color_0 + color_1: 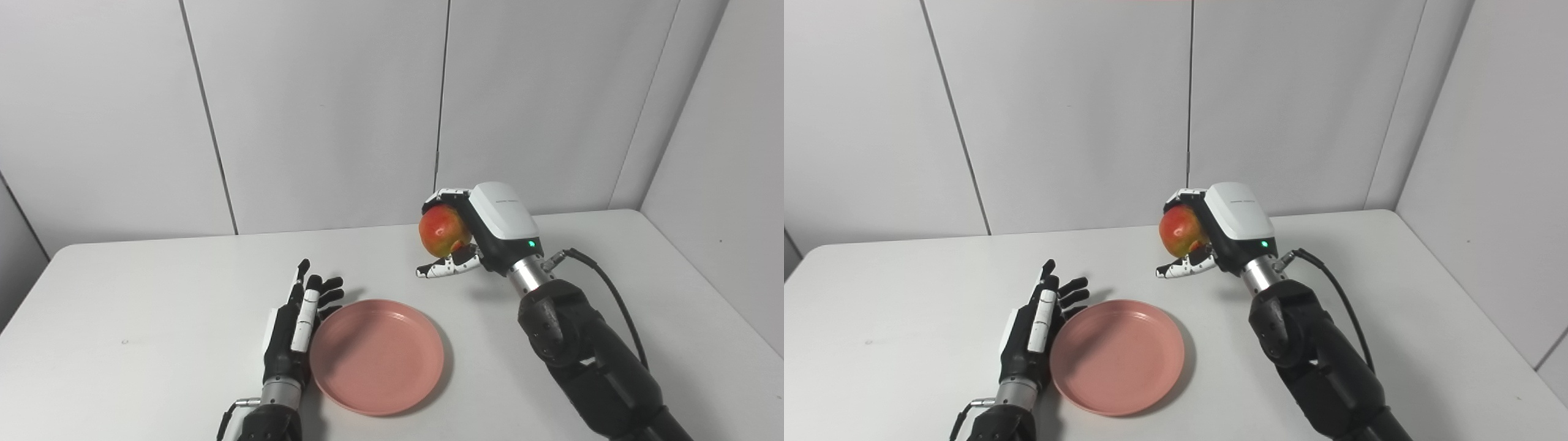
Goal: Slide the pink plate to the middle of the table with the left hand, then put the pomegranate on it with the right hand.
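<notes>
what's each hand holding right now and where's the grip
Right hand holds the pomegranate, fingers over its top, thumb beneath. Left hand holds nothing.

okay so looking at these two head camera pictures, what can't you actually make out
- Far side of the pomegranate: covered by the right hand, both views.
- Whether the left hand touches the pink plate: contact line hidden by the fingers.
- Both arms: cut off by the bottom edge.

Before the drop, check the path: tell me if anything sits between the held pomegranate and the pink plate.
Nothing visible blocks it. The right hand holds the pomegranate above the table, behind the pink plate and to its right. The plate is bare. The left hand lies open along the plate's left rim, off that path.
</notes>
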You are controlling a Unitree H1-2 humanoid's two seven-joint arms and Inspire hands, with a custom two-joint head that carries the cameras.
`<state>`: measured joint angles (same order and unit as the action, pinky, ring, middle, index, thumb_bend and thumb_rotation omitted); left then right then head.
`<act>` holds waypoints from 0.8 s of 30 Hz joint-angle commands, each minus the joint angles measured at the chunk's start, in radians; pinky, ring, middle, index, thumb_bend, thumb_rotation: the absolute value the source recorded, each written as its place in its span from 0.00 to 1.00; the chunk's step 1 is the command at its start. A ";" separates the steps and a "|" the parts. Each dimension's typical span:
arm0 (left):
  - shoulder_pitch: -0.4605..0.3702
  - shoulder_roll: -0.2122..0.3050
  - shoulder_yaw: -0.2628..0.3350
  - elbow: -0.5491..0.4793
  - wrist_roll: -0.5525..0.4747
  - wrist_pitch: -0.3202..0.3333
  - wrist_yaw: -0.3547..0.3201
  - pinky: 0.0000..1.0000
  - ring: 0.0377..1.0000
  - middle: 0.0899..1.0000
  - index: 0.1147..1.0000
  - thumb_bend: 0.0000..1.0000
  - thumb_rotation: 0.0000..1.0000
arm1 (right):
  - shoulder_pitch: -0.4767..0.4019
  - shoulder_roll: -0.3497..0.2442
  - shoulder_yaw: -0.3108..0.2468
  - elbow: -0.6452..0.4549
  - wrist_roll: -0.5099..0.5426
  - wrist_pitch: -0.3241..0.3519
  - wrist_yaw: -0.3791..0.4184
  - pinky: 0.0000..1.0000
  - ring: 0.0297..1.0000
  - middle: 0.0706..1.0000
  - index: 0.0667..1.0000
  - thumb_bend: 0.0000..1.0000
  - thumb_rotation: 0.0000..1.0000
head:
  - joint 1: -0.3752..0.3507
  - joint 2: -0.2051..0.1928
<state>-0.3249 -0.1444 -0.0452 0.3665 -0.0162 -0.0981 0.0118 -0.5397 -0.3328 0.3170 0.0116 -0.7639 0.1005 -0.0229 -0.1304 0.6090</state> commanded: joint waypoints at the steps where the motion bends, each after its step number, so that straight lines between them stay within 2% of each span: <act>1: 0.016 -0.020 -0.002 0.012 0.007 -0.041 0.018 0.68 0.76 0.75 0.95 0.89 0.94 | -0.026 0.008 -0.008 -0.044 0.000 -0.035 -0.003 0.29 0.34 0.41 0.46 0.49 0.17 | 0.010 -0.001; 7: 0.019 -0.031 -0.006 0.017 0.041 -0.061 0.061 0.68 0.80 0.81 0.93 0.91 1.00 | 0.003 0.042 0.011 -0.097 -0.002 -0.061 0.010 0.25 0.32 0.41 0.45 0.49 0.17 | 0.023 -0.003; 10: 0.017 -0.034 -0.006 0.024 0.046 -0.074 0.070 0.77 0.85 0.86 0.93 0.89 1.00 | 0.019 0.049 0.022 -0.109 0.000 -0.084 0.004 0.23 0.30 0.40 0.46 0.49 0.17 | 0.026 -0.004; 14: 0.016 -0.040 -0.001 0.029 0.037 -0.081 0.072 0.85 0.88 0.91 0.92 0.88 1.00 | 0.046 0.071 0.033 -0.129 -0.003 -0.082 0.025 0.22 0.29 0.40 0.45 0.49 0.17 | 0.030 -0.005; 19: 0.016 -0.047 0.002 0.032 0.035 -0.085 0.074 0.89 0.90 0.92 0.92 0.88 1.00 | 0.074 0.075 0.045 -0.144 -0.013 -0.102 0.032 0.22 0.29 0.40 0.45 0.49 0.17 | 0.043 -0.012; 24: 0.021 -0.053 0.000 0.024 0.046 -0.079 0.084 0.87 0.89 0.90 0.90 0.86 1.00 | 0.101 0.079 0.051 -0.156 -0.018 -0.122 0.040 0.21 0.28 0.39 0.45 0.49 0.17 | 0.051 -0.011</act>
<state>-0.3210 -0.1787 -0.0415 0.3768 0.0241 -0.1494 0.0846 -0.4131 -0.2554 0.3745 -0.1034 -0.7802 0.0258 0.0295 -0.0828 0.5983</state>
